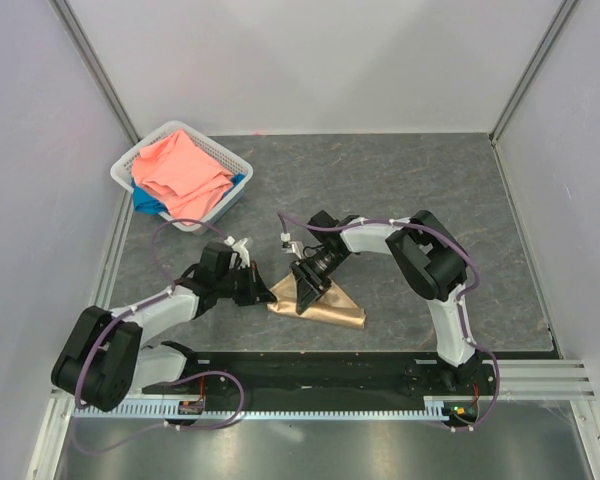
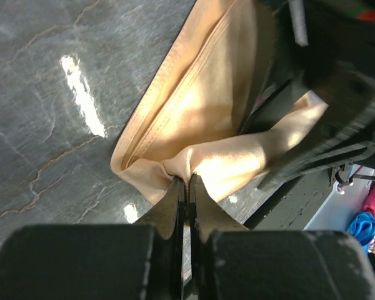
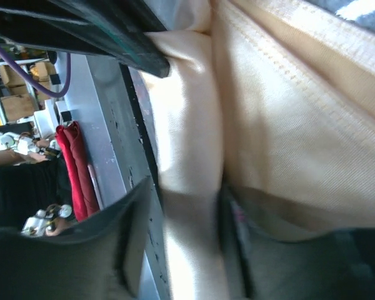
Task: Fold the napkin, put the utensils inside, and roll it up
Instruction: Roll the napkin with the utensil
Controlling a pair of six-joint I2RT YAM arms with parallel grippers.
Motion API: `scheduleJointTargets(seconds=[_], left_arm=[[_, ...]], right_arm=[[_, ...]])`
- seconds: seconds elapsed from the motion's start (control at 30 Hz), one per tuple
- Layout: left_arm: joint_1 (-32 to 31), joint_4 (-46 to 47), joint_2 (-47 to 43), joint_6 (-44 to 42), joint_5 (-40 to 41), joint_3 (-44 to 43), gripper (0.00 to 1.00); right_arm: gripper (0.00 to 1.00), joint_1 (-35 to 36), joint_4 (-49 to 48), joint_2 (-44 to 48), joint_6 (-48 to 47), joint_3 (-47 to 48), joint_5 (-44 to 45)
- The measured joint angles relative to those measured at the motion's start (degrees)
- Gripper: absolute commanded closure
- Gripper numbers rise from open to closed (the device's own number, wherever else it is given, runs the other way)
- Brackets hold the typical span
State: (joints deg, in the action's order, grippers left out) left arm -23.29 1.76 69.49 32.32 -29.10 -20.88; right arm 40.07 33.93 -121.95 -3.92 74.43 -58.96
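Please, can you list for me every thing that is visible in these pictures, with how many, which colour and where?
napkin: 1, peach-gold, folded on the table, between the two tools
basket: 1, white, far left corner
pink cloth: 1, coral, in basket
blue cloth: 1, blue, in basket, under pink cloth
table: 1, grey marbled, beneath all
left tool: 1, black, shut on napkin
right tool: 1, black, astride a napkin fold

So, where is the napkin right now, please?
Top view: the napkin lies folded at the near middle, left gripper pinching its left end, right gripper over it.
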Motion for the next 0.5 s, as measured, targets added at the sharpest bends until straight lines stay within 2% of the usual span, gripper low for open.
scheduleJointTargets(seconds=[0.2,0.33,0.4,0.5], left_arm=[[0.0,-5.1,2.9,0.1,1.0,-3.5,0.98],[0.2,-7.3,4.8,0.2,1.0,-5.1,0.98],[0.5,-8.0,5.9,0.2,0.6,-5.8,0.98],[1.2,-9.2,7.9,0.3,-0.2,-7.1,0.98]], right_arm=[[0.32,0.2,0.2,7.3,-0.4,0.0,11.7],[0.30,1.0,-1.1,14.6,-1.7,-1.4,21.3],[0.30,2.9,-2.4,18.9,-2.4,-3.4,26.8],[0.30,9.5,-7.9,26.3,-3.8,-9.6,38.6]])
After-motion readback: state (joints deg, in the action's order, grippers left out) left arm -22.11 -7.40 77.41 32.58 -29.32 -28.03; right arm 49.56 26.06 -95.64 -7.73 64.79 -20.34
